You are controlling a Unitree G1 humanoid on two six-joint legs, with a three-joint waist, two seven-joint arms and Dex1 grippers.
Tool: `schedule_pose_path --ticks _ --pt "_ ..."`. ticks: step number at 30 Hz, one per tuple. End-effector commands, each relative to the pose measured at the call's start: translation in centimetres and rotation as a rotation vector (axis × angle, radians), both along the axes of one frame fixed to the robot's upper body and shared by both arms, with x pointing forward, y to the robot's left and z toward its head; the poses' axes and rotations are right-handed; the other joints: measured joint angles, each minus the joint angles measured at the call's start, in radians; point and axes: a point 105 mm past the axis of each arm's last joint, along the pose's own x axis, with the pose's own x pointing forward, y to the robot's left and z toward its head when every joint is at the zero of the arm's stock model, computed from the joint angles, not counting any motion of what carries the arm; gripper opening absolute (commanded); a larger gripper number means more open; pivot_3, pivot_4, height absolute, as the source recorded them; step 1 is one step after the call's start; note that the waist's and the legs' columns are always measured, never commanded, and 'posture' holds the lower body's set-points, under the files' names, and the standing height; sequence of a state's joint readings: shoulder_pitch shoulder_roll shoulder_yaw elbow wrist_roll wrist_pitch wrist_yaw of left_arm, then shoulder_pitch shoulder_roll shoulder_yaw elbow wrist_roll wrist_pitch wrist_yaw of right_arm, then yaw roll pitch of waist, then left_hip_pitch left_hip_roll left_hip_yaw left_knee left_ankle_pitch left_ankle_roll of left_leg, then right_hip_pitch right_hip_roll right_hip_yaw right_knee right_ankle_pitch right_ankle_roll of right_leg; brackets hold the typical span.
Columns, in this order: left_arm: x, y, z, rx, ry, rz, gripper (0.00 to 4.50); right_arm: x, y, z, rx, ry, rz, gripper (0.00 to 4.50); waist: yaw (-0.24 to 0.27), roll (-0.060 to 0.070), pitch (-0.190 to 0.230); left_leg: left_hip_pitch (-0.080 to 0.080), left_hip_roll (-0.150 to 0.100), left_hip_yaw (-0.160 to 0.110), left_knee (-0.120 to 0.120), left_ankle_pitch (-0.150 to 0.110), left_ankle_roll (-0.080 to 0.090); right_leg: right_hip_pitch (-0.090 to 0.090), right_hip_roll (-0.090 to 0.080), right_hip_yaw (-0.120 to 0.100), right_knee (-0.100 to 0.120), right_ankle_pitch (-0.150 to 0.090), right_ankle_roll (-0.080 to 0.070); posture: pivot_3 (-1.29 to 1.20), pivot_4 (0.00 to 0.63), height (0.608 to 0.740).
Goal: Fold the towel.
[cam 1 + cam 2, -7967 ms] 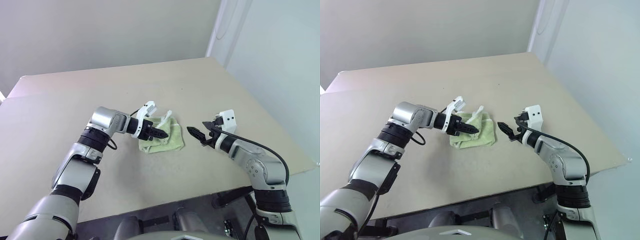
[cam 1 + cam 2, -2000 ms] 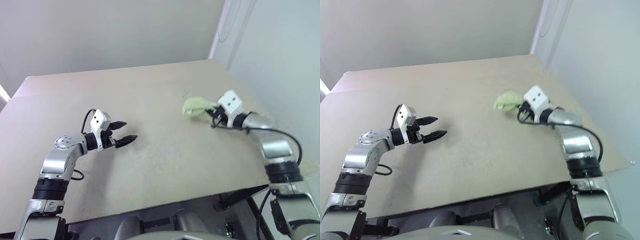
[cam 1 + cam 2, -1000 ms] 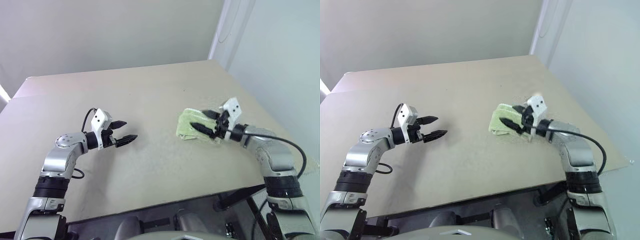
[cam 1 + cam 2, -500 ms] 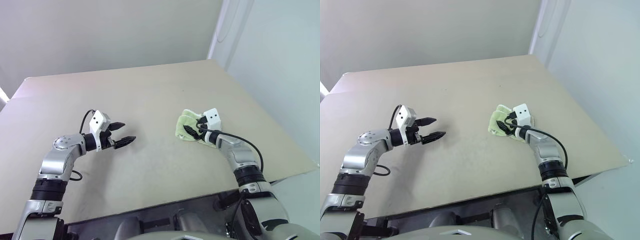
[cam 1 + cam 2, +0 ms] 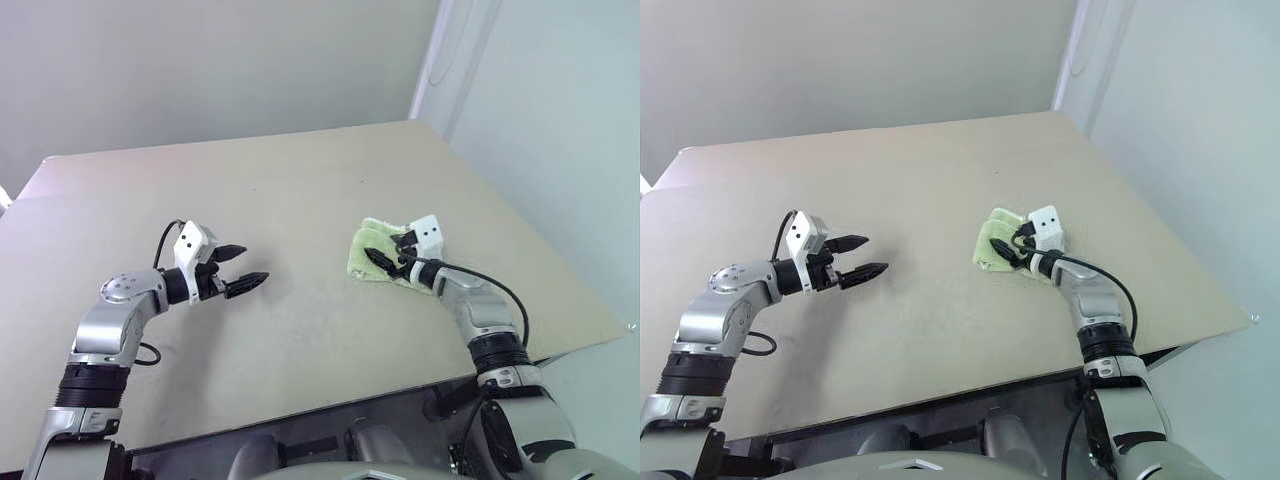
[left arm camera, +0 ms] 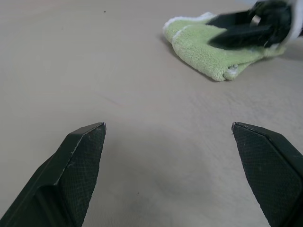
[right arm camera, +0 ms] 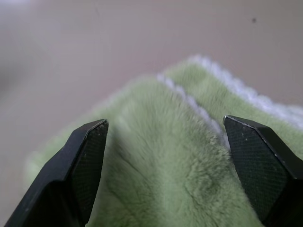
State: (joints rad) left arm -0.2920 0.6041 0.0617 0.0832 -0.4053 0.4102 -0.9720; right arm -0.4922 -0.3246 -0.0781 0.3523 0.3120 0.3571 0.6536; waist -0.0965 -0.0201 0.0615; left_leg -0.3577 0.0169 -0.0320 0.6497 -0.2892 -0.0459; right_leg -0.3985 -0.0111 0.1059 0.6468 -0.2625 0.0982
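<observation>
Towel (image 5: 372,257) first: it is a small, soft, yellow-green bundle, folded over on itself into a thick pad. It lies on the big tan table (image 5: 300,180), on the robot's right side, about halfway between the near edge and the far edge. A line of white stitching runs along one of its folds. That white line shows well in the right wrist view, where two fuzzy green layers lie one on top of the other.

The right gripper (image 5: 389,253) is right at the towel. Its two black fingers (image 7: 87,161) are spread wide, one on each side of the fluffy top. From the head views one finger seems to lie low over the cloth, but it is hard to tell if it really touches. The fingers are not squeezing the towel. A white box sits on that wrist, with a black cable looping back along the arm.

The left gripper (image 5: 241,268) is well apart from the towel, over bare table on the robot's left side. Its two black fingers are wide apart too, with nothing between them. They point across the table toward the towel, which the left wrist view shows far ahead with the other gripper's dark fingers over it.
</observation>
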Motion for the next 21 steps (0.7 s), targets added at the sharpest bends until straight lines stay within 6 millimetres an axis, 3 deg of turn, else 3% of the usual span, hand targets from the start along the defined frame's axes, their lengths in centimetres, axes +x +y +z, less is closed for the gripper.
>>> schedule_pose_path --ticks 1,4,7,12,21 --pt "0.5 0.5 1.9 -0.021 -0.062 0.013 4.5 -1.2 0.1 6.0 0.121 -0.146 0.099 4.06 0.001 0.0 0.0 0.0 0.0 0.0 0.0 0.0 0.0 0.0 0.0 0.0 0.0 0.0 0.0 0.0 0.0 0.74" --pt "0.8 1.0 2.1 -0.038 -0.069 0.037 4.5 -3.2 0.5 8.2 0.158 -0.174 0.208 4.06 0.001 0.0 0.0 0.001 0.0 0.0 0.0 0.0 0.0 0.0 0.0 0.0 0.0 0.0 0.0 0.0 0.0 0.74" --pt "1.1 2.0 2.5 -0.053 -0.078 0.073 4.5 -5.9 1.5 9.1 0.153 -0.166 0.367 4.06 0.002 0.0 0.0 0.001 0.0 0.0 0.0 0.0 0.0 0.001 0.0 -0.001 0.0 -0.001 0.0 0.0 0.0 0.74" --pt "1.4 3.7 2.3 -0.029 -0.084 0.124 4.5 -9.1 3.5 7.5 0.091 -0.071 0.575 4.06 0.001 0.0 0.0 0.001 0.0 0.0 0.0 0.0 0.0 0.001 0.0 0.0 -0.001 -0.002 0.002 0.0 0.0 0.74" --pt "0.8 4.9 2.0 -0.023 -0.074 0.178 4.5 -10.1 4.8 5.9 0.043 -0.013 0.667 4.06 0.002 0.0 0.0 0.001 0.0 0.001 0.0 0.0 0.0 0.001 0.0 0.0 -0.001 -0.003 0.001 0.0 0.0 0.74"
